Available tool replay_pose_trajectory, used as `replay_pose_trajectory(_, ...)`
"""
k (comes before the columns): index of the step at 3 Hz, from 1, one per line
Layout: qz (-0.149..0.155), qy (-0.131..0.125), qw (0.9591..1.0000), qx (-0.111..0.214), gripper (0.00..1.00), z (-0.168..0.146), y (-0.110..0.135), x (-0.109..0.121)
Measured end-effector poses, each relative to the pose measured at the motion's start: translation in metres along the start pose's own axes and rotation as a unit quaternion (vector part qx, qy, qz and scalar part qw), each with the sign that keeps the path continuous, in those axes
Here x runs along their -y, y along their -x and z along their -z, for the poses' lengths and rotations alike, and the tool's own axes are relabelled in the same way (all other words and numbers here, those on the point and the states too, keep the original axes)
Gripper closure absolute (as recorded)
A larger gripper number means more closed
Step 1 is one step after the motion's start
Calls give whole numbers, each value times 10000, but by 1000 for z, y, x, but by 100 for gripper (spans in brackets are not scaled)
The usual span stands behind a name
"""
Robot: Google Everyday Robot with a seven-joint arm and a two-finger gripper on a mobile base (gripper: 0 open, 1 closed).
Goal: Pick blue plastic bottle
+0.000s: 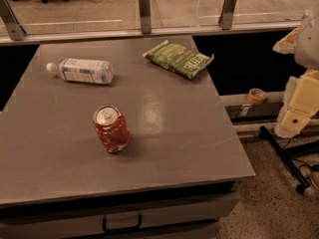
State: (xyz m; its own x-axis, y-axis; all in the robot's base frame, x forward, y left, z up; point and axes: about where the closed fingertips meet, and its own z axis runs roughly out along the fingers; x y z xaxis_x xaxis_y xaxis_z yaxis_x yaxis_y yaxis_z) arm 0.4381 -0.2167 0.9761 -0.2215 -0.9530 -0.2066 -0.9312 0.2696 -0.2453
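Observation:
The blue plastic bottle (82,70) lies on its side at the back left of the grey table (189,143). It is clear, with a pale blue-and-white label, and its white cap points left. My gripper (295,117) hangs at the end of the cream arm at the right edge of the camera view. It is off the table, over the floor, far to the right of the bottle, and it holds nothing that shows.
A red-orange drink can (111,129) stands at the table's front middle. A green chip bag (180,58) lies at the back right. A roll of tape (257,95) sits on a low ledge right of the table. A glass railing runs behind it.

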Motion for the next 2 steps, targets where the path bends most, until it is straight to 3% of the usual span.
replay_pose_trajectory(1,3,-1,10000,4,0,0,0,0)
replay_pose_trajectory(2,312,22,9989,336,0,-10,39,7)
